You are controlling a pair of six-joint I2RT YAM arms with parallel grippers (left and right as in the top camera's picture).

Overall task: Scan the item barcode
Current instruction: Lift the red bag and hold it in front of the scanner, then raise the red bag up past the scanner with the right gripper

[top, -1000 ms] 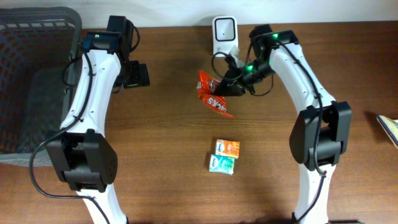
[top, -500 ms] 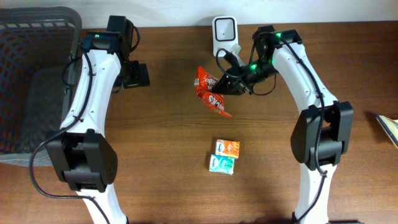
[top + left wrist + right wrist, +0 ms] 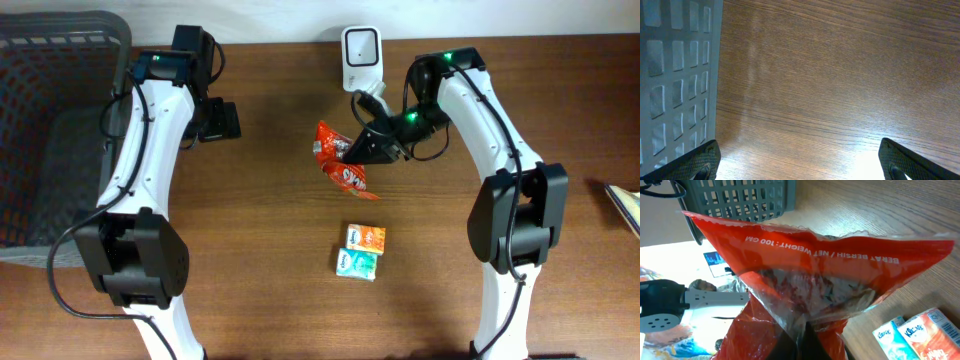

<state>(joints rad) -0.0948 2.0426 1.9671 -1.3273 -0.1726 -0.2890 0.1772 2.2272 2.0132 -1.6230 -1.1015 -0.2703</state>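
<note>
A red snack bag (image 3: 340, 160) with a clear window hangs above the table below the white barcode scanner (image 3: 360, 50). My right gripper (image 3: 365, 148) is shut on the bag's right edge. In the right wrist view the bag (image 3: 810, 275) fills the frame, its crumpled film pinched between my fingers (image 3: 807, 345). My left gripper (image 3: 218, 120) stands open at the back left, over bare wood, and its two fingertips (image 3: 702, 160) show wide apart with nothing between them in the left wrist view.
A dark mesh basket (image 3: 55, 120) stands at the far left, its grey wall (image 3: 675, 80) close to my left gripper. Two small tissue packs (image 3: 358, 250), orange and teal, lie mid-table, also seen as the packs (image 3: 920, 332). A book edge (image 3: 625, 205) shows far right.
My right gripper has carried the red bag up and slightly toward the front, away from the scanner. The left arm has stayed still.
</note>
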